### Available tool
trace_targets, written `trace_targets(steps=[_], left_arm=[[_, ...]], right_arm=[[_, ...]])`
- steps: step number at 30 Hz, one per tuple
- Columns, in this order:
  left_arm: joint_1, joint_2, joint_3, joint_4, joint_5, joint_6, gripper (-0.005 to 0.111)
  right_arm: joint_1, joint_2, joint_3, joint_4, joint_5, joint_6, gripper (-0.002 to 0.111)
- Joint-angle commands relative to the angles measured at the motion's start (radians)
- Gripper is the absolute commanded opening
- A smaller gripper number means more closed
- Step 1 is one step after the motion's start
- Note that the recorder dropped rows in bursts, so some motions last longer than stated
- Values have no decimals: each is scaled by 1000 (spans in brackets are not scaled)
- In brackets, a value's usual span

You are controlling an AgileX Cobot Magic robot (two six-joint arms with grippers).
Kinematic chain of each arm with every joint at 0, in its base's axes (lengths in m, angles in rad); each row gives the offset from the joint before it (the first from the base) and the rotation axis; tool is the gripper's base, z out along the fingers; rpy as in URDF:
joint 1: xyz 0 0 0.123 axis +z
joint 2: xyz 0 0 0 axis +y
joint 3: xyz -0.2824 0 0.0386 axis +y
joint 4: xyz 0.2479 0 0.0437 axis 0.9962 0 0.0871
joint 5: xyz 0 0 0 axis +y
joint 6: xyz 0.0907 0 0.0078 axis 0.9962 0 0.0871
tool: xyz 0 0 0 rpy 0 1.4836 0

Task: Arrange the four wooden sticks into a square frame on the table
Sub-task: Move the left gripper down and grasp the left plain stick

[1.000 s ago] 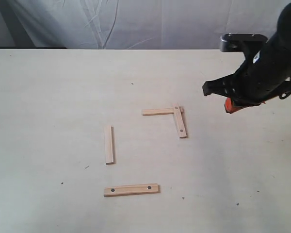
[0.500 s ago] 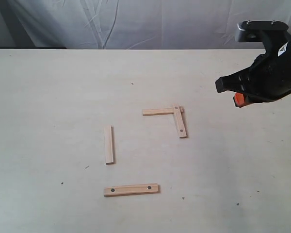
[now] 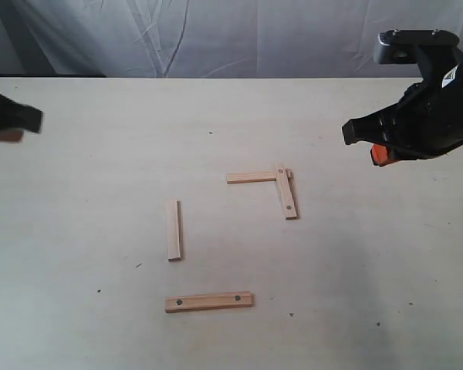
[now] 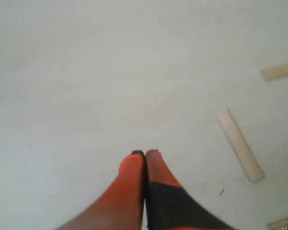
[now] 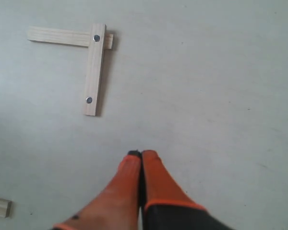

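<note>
Two of the four wooden sticks form an L on the table (image 3: pixel 85 200): a plain stick (image 3: pixel 252 177) (image 5: pixel 60 36) with a holed stick (image 3: pixel 286 193) (image 5: pixel 95 69) lying over its end. Another plain stick (image 3: pixel 174 230) (image 4: pixel 240 143) lies alone to the left. The second holed stick (image 3: pixel 209 301) lies alone nearer the front. My right gripper (image 3: pixel 380 154) (image 5: pixel 141 153) hovers to the right of the L, shut and empty. At the far left edge my left gripper (image 3: pixel 11 131) (image 4: pixel 145 153) is blurred, shut and empty, well away from every stick.
A white cloth backdrop (image 3: pixel 231 35) hangs behind the table's far edge. Small dark specks dot the tabletop. In the right wrist view one end of the front holed stick (image 5: pixel 0 206) shows at the frame's edge.
My right gripper has pulled away to the right from the L and then held still. My left arm has come into the exterior view at the left edge. The sticks have not moved.
</note>
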Motion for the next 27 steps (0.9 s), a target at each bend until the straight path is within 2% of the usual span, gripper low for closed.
trace_targets(steps=[1, 6, 10, 14, 18, 20, 22, 25, 27], left_arm=[[-94, 234, -10, -25, -31, -25, 0], [-297, 375, -19, 3, -154, -160, 0], [-425, 461, -27, 108, -254, -366, 0], [-436, 478, -27, 33, -286, -364, 0], [-434, 495, -23, 44, -315, -373, 0], [-434, 539, -23, 52, -336, -446, 2], [-434, 593, -23, 78, -345, -464, 12], [-434, 640, -25, 100, -395, -499, 39], [-434, 650, -25, 100, -420, -503, 42]], right_arm=[[-5, -8, 5, 21, -30, -5, -1], [-5, -8, 5, 28, -53, -5, -1], [-5, -8, 5, 28, -53, -5, -1], [-5, -8, 5, 26, -53, -5, -1], [-5, -8, 5, 26, -53, -5, -1], [-5, -8, 5, 26, -53, -5, -1], [-5, -8, 5, 26, -53, -5, -1], [-5, -8, 5, 26, -55, -5, -1], [-5, -8, 5, 26, -55, -5, -1]])
